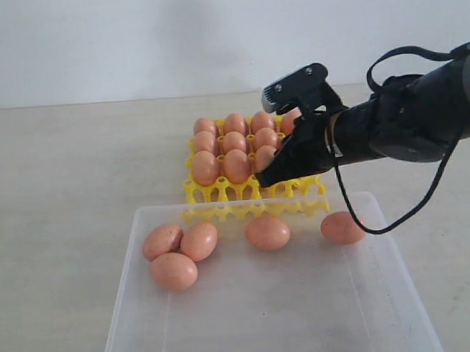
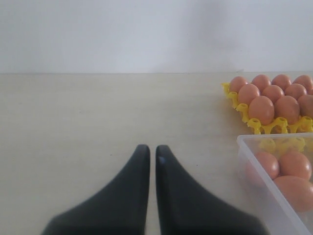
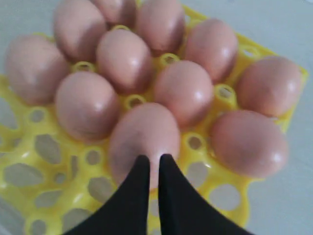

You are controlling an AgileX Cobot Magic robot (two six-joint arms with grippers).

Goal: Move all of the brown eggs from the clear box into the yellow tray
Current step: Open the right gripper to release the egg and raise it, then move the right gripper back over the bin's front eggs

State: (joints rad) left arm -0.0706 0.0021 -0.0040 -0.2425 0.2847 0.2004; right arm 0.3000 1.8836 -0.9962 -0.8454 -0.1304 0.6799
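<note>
Black right pincer (image 3: 154, 159), tips closed together, hovers over one brown egg (image 3: 144, 128).

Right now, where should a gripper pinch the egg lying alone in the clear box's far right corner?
Probably across its narrow middle, straight down from above. The egg lies on its side, long axis roughly left to right in the exterior view, nothing touching it. The walls of the clear box stand close, so a sideways approach looks cramped.

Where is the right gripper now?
In the exterior view, the right gripper hangs shut, right of centre, over the yellow tray's near rows, tips at a brown egg, beyond the clear box.
</note>
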